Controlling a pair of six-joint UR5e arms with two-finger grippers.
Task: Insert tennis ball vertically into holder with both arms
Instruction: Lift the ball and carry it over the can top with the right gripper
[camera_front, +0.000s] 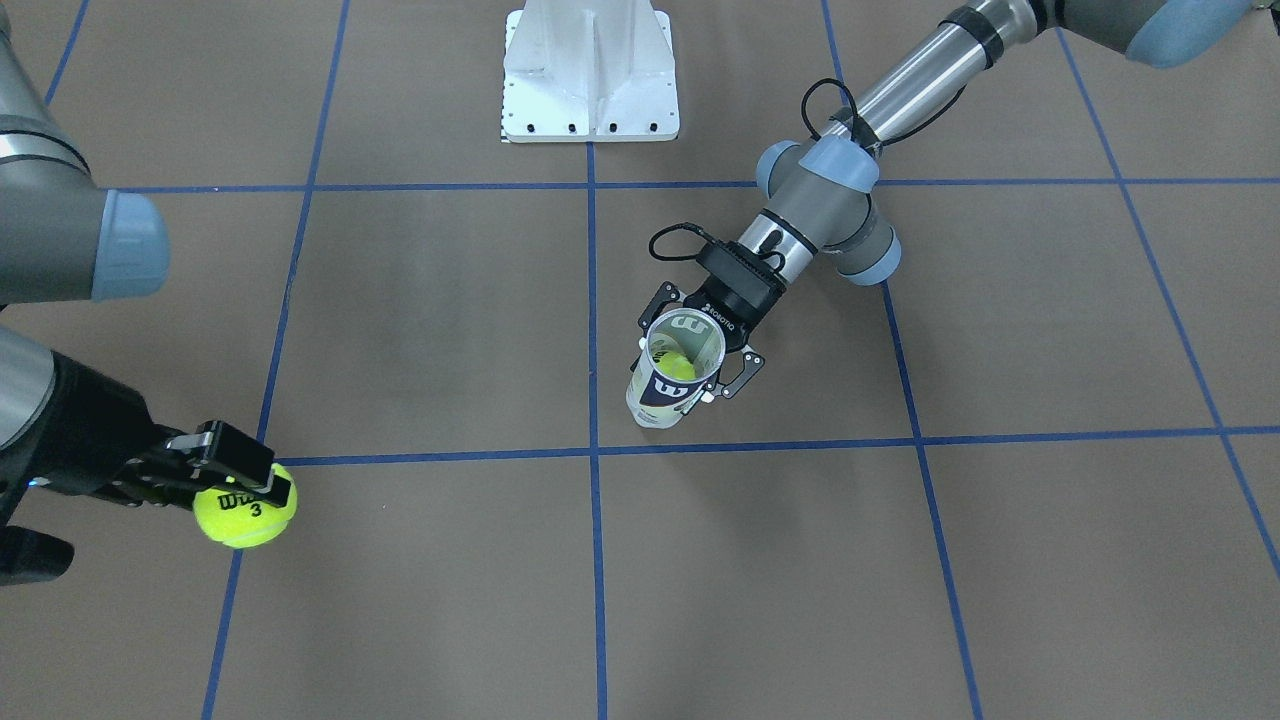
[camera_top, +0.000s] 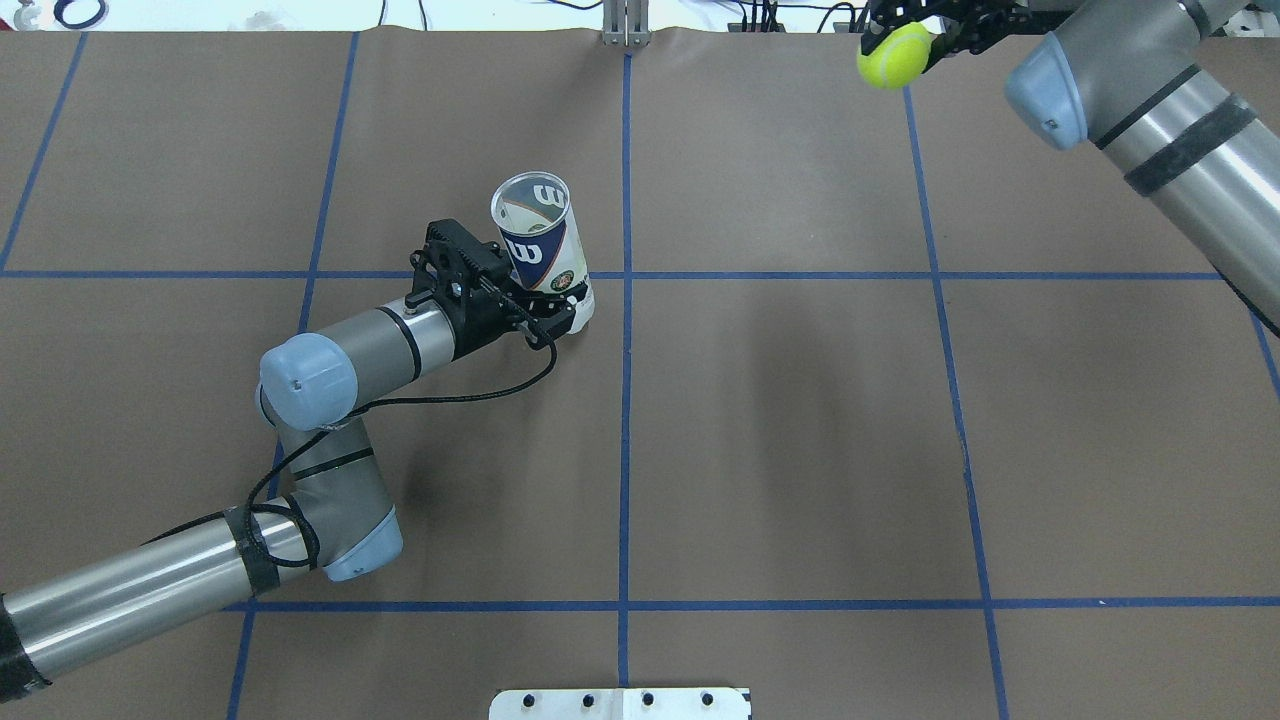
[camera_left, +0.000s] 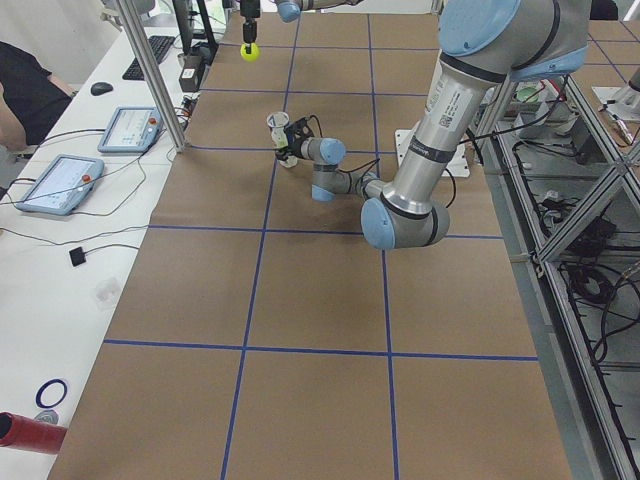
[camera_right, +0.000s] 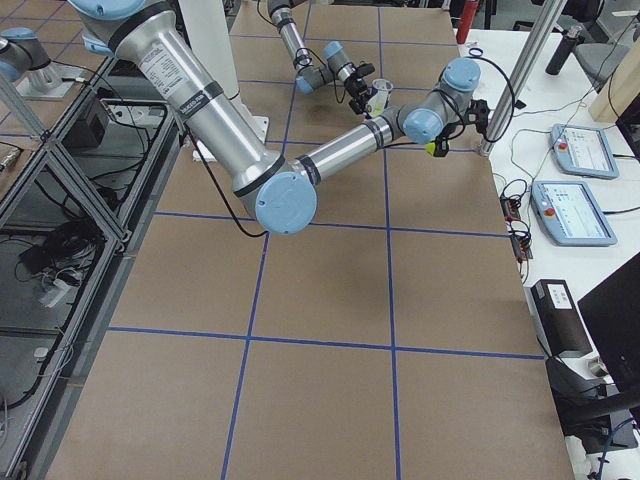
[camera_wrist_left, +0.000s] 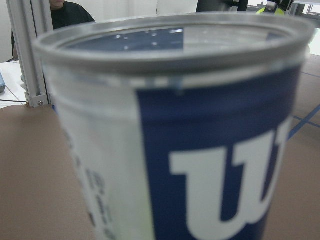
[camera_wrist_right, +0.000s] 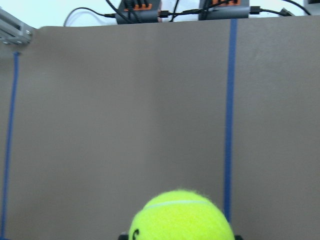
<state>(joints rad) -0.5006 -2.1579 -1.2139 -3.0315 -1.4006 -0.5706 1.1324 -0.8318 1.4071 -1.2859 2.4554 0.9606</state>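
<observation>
Ball (camera_front: 243, 518), yellow-green and marked 3, is pinched in the right gripper (camera_front: 240, 480), which holds it above the table (camera_front: 420, 330) near the far edge on the robot's right. It is well apart from the holder (camera_front: 658, 402). The holder stands mouth up near the table's middle, with the left gripper (camera_front: 697, 345) clamped around its side. A second ball (camera_front: 680, 368) lies inside it. A white pedestal (camera_front: 590, 70) stands at the robot's edge.
</observation>
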